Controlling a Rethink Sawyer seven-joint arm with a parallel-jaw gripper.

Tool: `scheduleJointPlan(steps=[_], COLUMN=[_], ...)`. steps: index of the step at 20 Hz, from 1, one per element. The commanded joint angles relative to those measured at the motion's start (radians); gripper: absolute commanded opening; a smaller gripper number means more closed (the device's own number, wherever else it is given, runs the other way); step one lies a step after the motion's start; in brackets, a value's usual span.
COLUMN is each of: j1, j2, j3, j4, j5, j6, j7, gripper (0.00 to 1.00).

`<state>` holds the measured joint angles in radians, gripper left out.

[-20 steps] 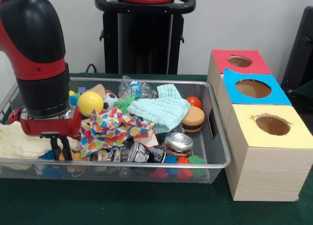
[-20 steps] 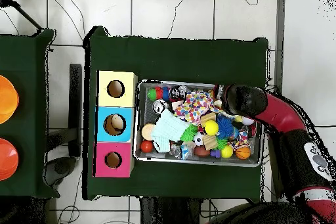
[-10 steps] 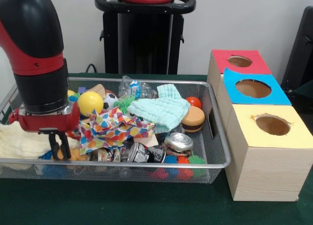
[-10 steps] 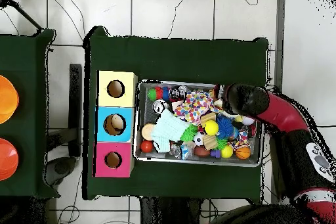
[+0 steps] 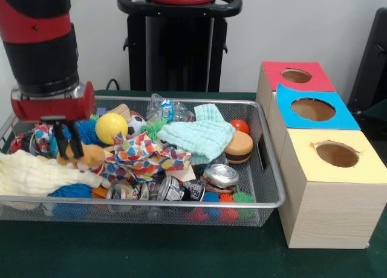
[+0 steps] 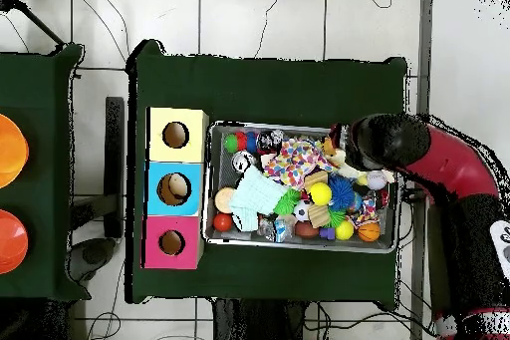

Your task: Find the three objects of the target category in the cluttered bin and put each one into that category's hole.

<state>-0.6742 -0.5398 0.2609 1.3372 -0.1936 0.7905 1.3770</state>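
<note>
Plain pale wall behind. Green-covered table stands on white tiled floor. Second green table alongside.

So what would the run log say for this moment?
pincer: shut on tan plush toy | position: above wire-mesh bin, left end | holes: nothing entering

Dark green bench here, carrying two things directly. The wire basket sits flat on it, right beneath the end effector, crammed full. Off to the end effector's side, at the basket's other end and just beside its short wall, stands the wooden box with its yellow, blue and red tops, one round hole in each.
</note>
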Motion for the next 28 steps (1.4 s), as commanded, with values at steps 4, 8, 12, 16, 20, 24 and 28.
scheduleJointPlan(steps=[4, 8, 12, 16, 20, 24, 28], j1=[0.011, 0.017, 0.014, 0.010, 0.003, -0.004, -0.001], j2=[-0.136, -0.164, -0.155, -0.121, -0.085, -0.044, -0.037], j3=[0.009, 0.005, 0.009, 0.016, 0.022, 0.028, 0.022], j4=[-0.002, 0.006, 0.012, 0.037, 0.069, 0.083, 0.085], j5=[0.017, 0.019, 0.018, 0.007, -0.011, -0.021, -0.021], j6=[0.195, 0.219, 0.201, 0.122, 0.013, -0.062, -0.071], j7=[0.031, 0.041, 0.042, 0.049, 0.058, 0.060, 0.057], gripper=[0.00, 0.00, 0.00, 0.00, 0.00, 0.00, 0.00])
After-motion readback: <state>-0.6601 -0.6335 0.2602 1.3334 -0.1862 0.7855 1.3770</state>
